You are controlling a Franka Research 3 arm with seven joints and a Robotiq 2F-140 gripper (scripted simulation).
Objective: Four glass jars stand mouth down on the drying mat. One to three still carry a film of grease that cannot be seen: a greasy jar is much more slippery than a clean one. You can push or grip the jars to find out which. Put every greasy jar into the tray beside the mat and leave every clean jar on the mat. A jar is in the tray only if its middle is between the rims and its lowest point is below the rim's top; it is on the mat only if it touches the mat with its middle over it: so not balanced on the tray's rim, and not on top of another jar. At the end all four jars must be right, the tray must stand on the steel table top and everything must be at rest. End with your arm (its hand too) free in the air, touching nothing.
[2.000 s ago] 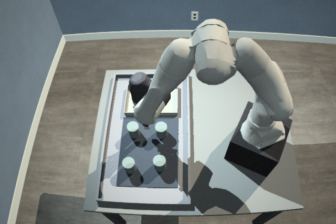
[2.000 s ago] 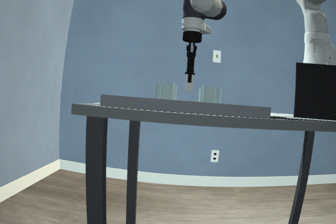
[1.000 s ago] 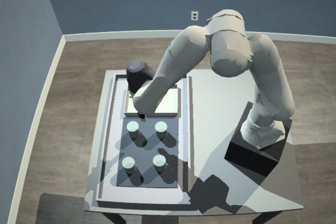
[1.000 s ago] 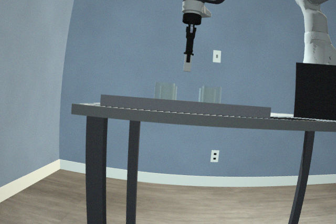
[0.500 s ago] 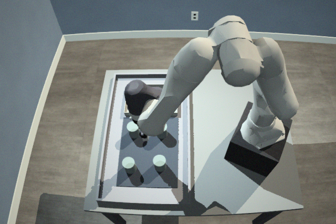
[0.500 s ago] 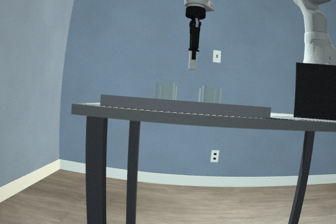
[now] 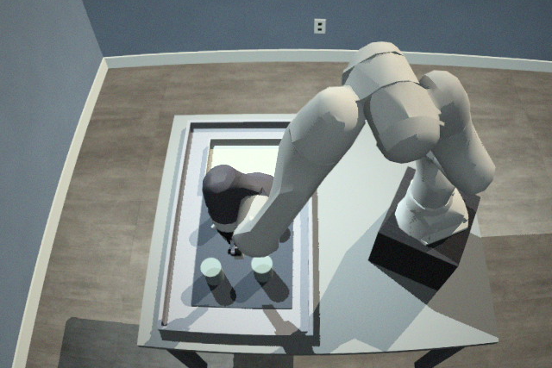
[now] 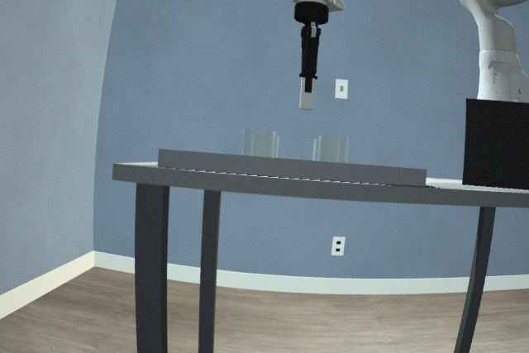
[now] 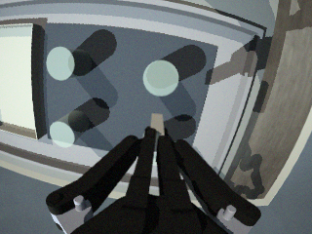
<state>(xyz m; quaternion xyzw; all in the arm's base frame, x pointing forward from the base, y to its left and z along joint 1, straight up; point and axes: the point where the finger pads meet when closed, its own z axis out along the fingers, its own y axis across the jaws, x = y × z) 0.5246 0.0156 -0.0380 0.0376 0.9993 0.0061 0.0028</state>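
Two pale glass jars (image 7: 211, 268) (image 7: 261, 265) stand mouth down on the near half of the dark drying mat (image 7: 242, 285); my arm hides the mat's far half. The side view shows jars in two groups (image 8: 260, 143) (image 8: 331, 148). The wrist view shows three jars (image 9: 60, 62) (image 9: 64, 133) (image 9: 160, 77) on the mat (image 9: 131, 97); my fingers hide where a fourth would be. My gripper (image 8: 307, 99) (image 7: 235, 252) (image 9: 156, 122) is shut and empty, hanging well above the jars over the mat's middle. The pale tray (image 7: 242, 157) lies beyond the mat, with no jar in its visible part.
A raised rim (image 7: 178, 221) frames the mat and tray area on the steel table. My arm's black base block (image 7: 414, 257) stands at the table's right side. The rim's front wall (image 8: 290, 167) hides the jars' lower parts in the side view.
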